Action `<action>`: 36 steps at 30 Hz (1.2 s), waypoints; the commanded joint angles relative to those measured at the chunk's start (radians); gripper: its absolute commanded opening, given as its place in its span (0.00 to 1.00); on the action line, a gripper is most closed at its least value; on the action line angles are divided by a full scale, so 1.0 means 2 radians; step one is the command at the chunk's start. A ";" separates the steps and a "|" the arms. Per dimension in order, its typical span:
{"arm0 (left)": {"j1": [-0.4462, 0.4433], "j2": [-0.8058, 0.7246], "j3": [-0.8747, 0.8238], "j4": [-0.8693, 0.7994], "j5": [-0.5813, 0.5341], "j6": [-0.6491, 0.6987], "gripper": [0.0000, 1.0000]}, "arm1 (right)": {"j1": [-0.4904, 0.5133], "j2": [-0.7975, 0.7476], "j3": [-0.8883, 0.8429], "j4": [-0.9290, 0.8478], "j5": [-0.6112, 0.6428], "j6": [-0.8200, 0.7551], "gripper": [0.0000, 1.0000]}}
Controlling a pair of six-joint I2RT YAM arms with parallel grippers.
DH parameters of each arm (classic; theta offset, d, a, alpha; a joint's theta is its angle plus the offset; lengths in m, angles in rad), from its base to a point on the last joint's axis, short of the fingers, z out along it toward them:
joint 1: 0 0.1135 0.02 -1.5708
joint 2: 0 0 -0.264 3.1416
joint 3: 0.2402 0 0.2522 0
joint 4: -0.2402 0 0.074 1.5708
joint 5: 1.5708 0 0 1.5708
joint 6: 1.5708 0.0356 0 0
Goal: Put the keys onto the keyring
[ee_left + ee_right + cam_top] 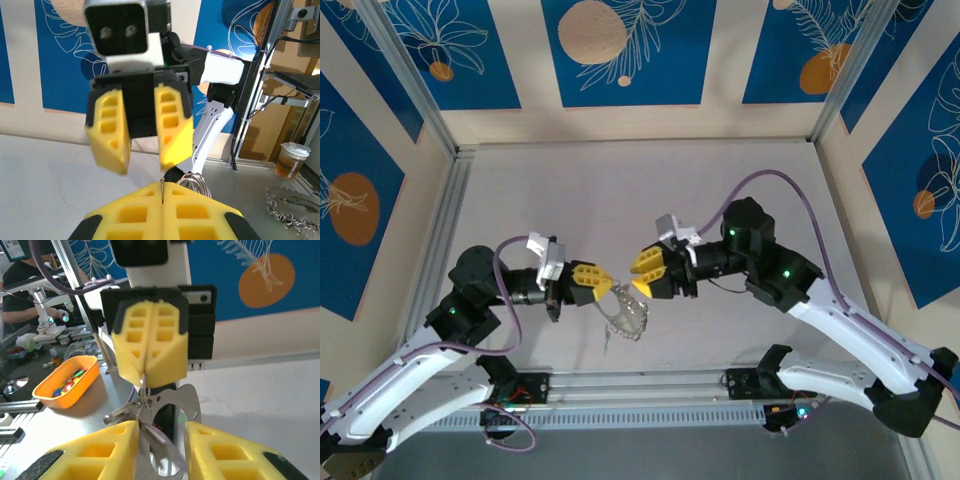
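My left gripper [603, 282] hangs above the table's near middle, shut on the thin wire keyring [197, 181]; an edge of metal shows in the seam between its pads [130, 212]. From the ring hangs a bunch of silvery keys [628, 318], among them a flat plate with a big round hole [192, 395]. My right gripper [638, 272] faces the left one tip to tip and is open. In the right wrist view the ring's wire and the plate lie in the gap between my right fingers [100, 450], below the shut left gripper [147, 380].
Blue-patterned walls close the table on three sides. An aluminium rail [640, 385] runs along the near edge between the arm bases. Off the table stand an orange bin [65, 382] and a drink cup [291, 159]. A heap of silvery metal bits [282, 210] lies at the right.
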 commanded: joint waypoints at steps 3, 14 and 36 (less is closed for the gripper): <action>-0.001 0.004 0.006 0.022 0.016 0.000 0.00 | 0.000 0.011 -0.008 0.020 0.019 -0.007 0.30; -0.001 0.004 0.012 0.011 0.014 0.005 0.00 | 0.005 0.043 0.005 0.030 -0.024 -0.015 0.29; -0.001 0.010 0.011 0.020 0.016 0.001 0.00 | 0.030 0.035 -0.008 0.038 -0.010 -0.023 0.29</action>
